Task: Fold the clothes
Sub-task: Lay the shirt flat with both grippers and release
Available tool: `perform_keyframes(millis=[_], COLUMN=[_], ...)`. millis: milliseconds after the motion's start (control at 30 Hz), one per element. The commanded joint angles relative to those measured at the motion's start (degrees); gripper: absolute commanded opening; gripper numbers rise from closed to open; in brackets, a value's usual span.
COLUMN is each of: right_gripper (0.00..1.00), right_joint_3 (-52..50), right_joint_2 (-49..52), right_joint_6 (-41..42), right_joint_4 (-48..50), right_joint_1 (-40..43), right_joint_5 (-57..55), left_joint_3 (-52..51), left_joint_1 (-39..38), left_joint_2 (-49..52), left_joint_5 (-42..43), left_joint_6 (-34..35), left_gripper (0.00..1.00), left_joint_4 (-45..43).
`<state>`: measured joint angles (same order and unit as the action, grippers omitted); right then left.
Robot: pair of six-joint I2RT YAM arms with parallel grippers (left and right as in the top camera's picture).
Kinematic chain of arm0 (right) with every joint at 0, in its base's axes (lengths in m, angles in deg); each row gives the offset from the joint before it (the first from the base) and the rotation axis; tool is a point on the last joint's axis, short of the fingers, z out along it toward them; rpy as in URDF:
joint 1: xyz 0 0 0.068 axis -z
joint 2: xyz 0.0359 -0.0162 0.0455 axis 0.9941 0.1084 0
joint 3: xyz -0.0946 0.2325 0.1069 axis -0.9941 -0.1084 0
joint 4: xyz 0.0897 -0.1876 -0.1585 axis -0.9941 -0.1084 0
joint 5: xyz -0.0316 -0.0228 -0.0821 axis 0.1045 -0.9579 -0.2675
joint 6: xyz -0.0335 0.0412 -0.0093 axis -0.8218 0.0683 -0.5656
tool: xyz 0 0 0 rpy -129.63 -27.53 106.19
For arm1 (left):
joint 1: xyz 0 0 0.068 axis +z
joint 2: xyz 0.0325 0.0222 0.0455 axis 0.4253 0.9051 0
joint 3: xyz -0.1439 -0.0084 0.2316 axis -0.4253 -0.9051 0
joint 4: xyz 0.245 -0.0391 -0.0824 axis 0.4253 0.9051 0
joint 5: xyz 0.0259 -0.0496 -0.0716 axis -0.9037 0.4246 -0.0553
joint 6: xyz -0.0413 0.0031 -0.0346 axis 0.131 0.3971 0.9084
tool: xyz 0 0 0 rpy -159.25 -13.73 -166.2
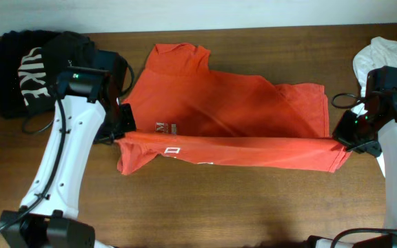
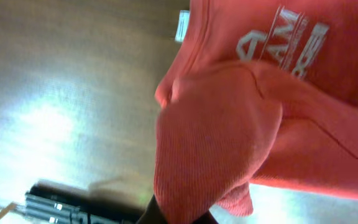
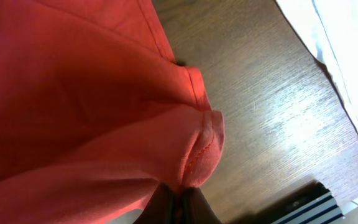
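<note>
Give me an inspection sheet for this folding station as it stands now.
Surface: brown wooden table, bare wood showing in front of the shirt.
Job's things: orange T-shirt spread in the middle, its near fold pinched at both ends; black garment with white lettering bunched on the left arm's side; white garment bunched on the right arm's side.
Clutter: nothing seen.
Grippers: left gripper shut on the shirt's left end; right gripper shut on its right end.
Cables: black cable runs along the left arm; black loop beside the right arm.
Surroundings: pale wall strip behind the table.
</note>
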<state>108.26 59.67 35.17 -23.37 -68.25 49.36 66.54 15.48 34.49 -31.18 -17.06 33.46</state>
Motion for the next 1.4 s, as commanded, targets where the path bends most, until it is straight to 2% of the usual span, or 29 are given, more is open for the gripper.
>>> perform_keyframes(millis=[0, 33, 133, 300, 400, 433, 600, 833, 900, 933, 967, 1000, 1033, 1067, 1100, 1133, 1167, 1200, 1233, 1267, 1300, 1333, 1367], right_gripper=[0.04, 0.04, 0.04, 0.04, 0.04, 0.04, 0.04, 0.04, 0.08, 0.37, 0.57, 0.68, 0.78, 0.88, 0.93, 0.93, 0.93, 0.87, 0.67, 0.53, 0.4, 0.27, 0.24], right_joint_3=[-0.33, -0.33, -0.31, -0.31, -0.33, -0.33, -0.39, -0.48, -0.48, -0.48, -0.48, -0.48, -0.46, 0.31, 1.51, 1.55, 0.79, -0.37, -2.21, -4.46, -5.95, -8.46, -10.78], right_joint_2=[1.7, 3.06, 2.05, -0.42, 0.66, 1.31, 2.36, 11.85, 14.38, 15.56, 16.7, 17.94, 18.1, 17.9, 17.9, 17.9, 17.99, 18.01, 18.08, 18.08, 18.08, 18.08, 18.08], right_joint_6=[3.02, 3.04, 3.23, 4.35, 4.5, 4.5, 4.5, 4.5, 4.48, 4.48, 4.2, 3.8, 3.69, 1.18, -0.26, -0.24, -0.22, -0.22, -0.02, 0.0, -0.02, -0.02, -0.02], right_joint_4=[-0.94, -2.69, -7.04, -11.67, -4.85, -2.71, 0.22, 9.75, 14.84, 17.09, 19.34, 21.29, 21.35, 19.08, 14.8, 11.93, 10.34, 10.67, 11.8, 13.44, 14.64, 16.98, 19.76], right_joint_1=[-0.13, -0.13, -0.13, -0.17, -0.2, -0.2, -0.2, -2.05, -3.61, -4.07, -4.13, -4.24, -4.26, -4.13, -4.11, -4.24, -4.63, -5.05, -5.6, -6.03, -6.25, -6.25, -6.27], right_joint_5=[-1.49, -4.63, -5.05, -4.81, -1.4, -1.33, -1.07, 2.95, 2.84, 2.54, 2.54, 2.54, 2.56, 2.56, 2.56, 2.78, 2.99, 2.97, 3.02, 3.21, 3.72, 5.86, 6.93], left_joint_3=[-2.6, -4.87, -5.97, -5.95, -6.78, -7.08, -7.08, -7.08, -7.08, -7.08, -7.08, -7.08, -7.08, -6.88, -6.03, -5.88, -6.03, -6.99, -9.35, -12.17, -14.93, -18.32, -21.77], left_joint_1=[-0.07, -0.07, -0.07, -0.63, -0.66, -0.66, -0.66, -0.66, -0.66, -0.66, -0.66, -0.66, -0.63, -0.63, -0.63, -0.63, -0.68, -0.7, -0.79, -0.81, -0.81, -0.79, -0.66], left_joint_2=[0.09, 0.09, -1.55, -10.49, -8.39, -4.66, 6.1, 9.11, 9.99, 10.71, 11.45, 12.39, 12.83, 12.55, 11.93, 11.02, 11.08, 11.63, 12.46, 13.03, 13.4, 13.66, 13.92], left_joint_5=[2.38, 1.16, -1.99, -1.25, -0.68, -0.7, -0.72, -3.74, -3.76, -4.63, -5.95, -6.64, -7.26, -8.63, -8.57, -8.55, -6.78, -2.89, 2.25, 4.5, 4.87, 5.05, 5.05], left_joint_6=[1.2, 1.2, 5.44, 5.27, 5.25, 5.25, 4.81, 4.79, 4.79, 4.81, 4.81, 4.81, 4.76, 3.61, 3.54, 3.52, 3.52, 3.48, 2.08, 0.92, 0.92, 0.92, 0.9], left_gripper=[0.01, 0.0, 0.01, 0.0, 0.01, 0.01, 0.0, 0.04, 0.06, 0.24, 0.61, 0.85, 0.98, 0.99, 0.99, 0.96, 0.76, 0.57, 0.4, 0.32, 0.17, 0.05, 0.01], left_joint_4=[1.33, 2.21, 9.29, 9.14, 0.0, -3.34, -8.61, -22.88, -26.91, -28.92, -30.1, -31.32, -31.61, -30.38, -26.62, -22.4, -18.58, -17.0, -17.44, -19.1, -20.94, -23.67, -27.65])
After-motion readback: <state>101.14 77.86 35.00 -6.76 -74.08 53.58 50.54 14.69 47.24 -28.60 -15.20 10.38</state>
